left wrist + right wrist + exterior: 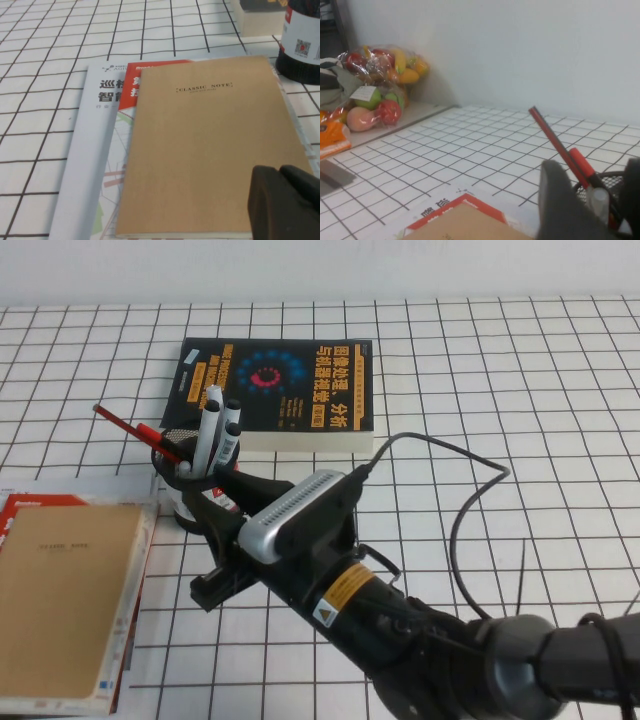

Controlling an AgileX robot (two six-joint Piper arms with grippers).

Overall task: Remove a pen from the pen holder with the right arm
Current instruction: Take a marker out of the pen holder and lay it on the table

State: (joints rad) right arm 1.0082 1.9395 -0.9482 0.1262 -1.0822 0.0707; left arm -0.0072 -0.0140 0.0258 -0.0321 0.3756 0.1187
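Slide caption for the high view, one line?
Right gripper open at the pen holder, pens inside; left gripper unseen here, above the brown notebook.

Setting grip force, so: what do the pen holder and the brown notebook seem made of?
Pen holder: probably black metal mesh; a fine lattice shows at its rim. Notebook: matte brown kraft card, no shine. The right gripper is open at the pen holder; the left gripper, shut, hangs over the notebook.
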